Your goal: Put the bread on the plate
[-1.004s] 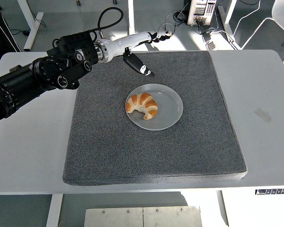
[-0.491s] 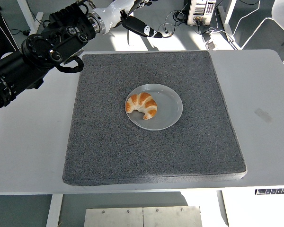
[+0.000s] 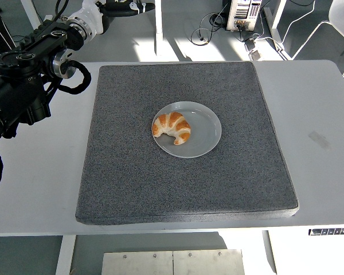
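single head view, mounted high on the robot's side, pitched forward and down. white rectangular table (image 3: pixel 327 114) fills most of the frame, near edge along the bottom; square dark grey foam mat (image 3: pixel 183 189) roughly centred, mid distance. top strip catches grey floor, cables and desk legs beyond the far edge. no second view to overlap with.

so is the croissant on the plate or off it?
On. The croissant lies inside the left part of the plate, nothing holding it.

White worktop (image 3: pixel 321 103) is covered mid-area by a dark grey foam mat (image 3: pixel 183 183). A small pale mark (image 3: pixel 318 139) is seen on the bare right side.
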Action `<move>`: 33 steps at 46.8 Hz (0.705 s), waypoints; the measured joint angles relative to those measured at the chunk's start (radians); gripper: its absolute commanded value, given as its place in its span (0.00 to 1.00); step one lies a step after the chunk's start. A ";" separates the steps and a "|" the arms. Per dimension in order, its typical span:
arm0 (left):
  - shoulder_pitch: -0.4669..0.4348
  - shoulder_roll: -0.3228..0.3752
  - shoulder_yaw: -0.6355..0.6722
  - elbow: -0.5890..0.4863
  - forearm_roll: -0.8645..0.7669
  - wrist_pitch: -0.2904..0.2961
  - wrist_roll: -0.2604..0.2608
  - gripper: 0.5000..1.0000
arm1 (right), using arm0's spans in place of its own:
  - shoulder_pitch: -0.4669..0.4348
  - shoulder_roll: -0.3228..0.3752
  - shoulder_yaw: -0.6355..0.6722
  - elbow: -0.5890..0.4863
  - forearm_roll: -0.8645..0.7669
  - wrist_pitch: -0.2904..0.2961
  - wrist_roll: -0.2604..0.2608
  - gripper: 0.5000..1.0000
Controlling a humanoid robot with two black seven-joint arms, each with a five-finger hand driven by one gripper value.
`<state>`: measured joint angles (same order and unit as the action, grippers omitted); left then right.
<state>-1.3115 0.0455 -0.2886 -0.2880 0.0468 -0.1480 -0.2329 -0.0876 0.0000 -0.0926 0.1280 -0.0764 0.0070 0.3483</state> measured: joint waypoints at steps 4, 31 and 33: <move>0.033 -0.004 -0.086 0.000 -0.027 0.003 0.018 0.96 | -0.003 0.000 0.000 0.000 0.000 0.000 0.000 1.00; 0.169 -0.046 -0.369 0.000 -0.239 -0.002 0.106 0.96 | -0.002 0.000 0.002 -0.006 0.001 -0.006 -0.002 1.00; 0.173 -0.046 -0.370 0.000 -0.240 -0.003 0.106 0.96 | -0.001 0.000 0.002 -0.007 0.001 -0.006 -0.002 1.00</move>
<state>-1.1390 -0.0002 -0.6590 -0.2884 -0.1929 -0.1510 -0.1271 -0.0890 0.0000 -0.0905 0.1213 -0.0751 0.0013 0.3466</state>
